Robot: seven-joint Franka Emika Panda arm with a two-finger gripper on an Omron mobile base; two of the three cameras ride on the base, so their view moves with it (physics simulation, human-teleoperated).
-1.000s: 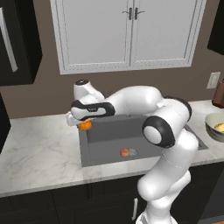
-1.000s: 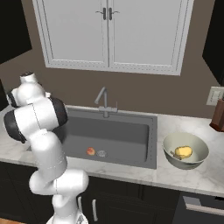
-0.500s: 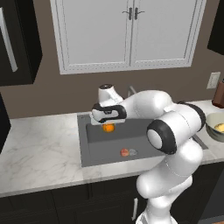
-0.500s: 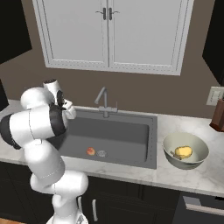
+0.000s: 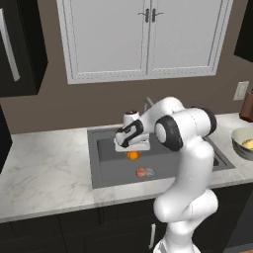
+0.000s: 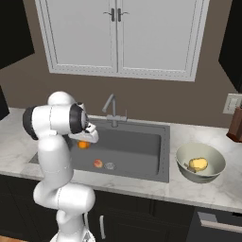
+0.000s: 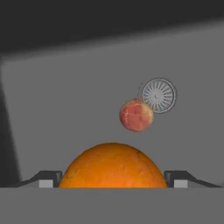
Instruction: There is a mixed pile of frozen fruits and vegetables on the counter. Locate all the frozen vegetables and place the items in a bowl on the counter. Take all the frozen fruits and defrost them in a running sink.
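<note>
While the arm reaches out over the sink point(image 5: 106, 168), the hand point(image 5: 132, 154) hangs above the basin with the orange ball point(image 5: 132, 155) clamped between its 2 fingers. In the hand view the orange ball point(image 7: 113, 166) sits low in the middle, with a dark fingertip point(image 7: 46, 179) pressed to its left side and another to its right, so the hand is closed as far as the ball allows. From the right base view the same ball point(image 6: 83, 144) shows just under the hand point(image 6: 85, 142), above the left part of the sink point(image 6: 142, 156).

On the basin floor lies the reddish-pink ball point(image 5: 141, 172), just beside the round metal drain point(image 5: 150, 171); in the hand view the reddish-pink ball point(image 7: 136, 114) overlaps the drain's point(image 7: 158, 95) lower left edge. From the right, the reddish-pink ball point(image 6: 98, 163) lies left of the drain point(image 6: 110, 166). The faucet point(image 6: 111, 109) stands at the back rim of the sink.

The bowl point(image 6: 182, 160) rests on the tabletop point(image 6: 198, 189) right of the sink, with the yellow piece point(image 6: 198, 164) inside it. In the left base view the bowl point(image 5: 236, 143) is at the right edge, cut off by the frame, with something yellow point(image 5: 247, 144) in it. I cannot tell where the grey-brown disc is.
</note>
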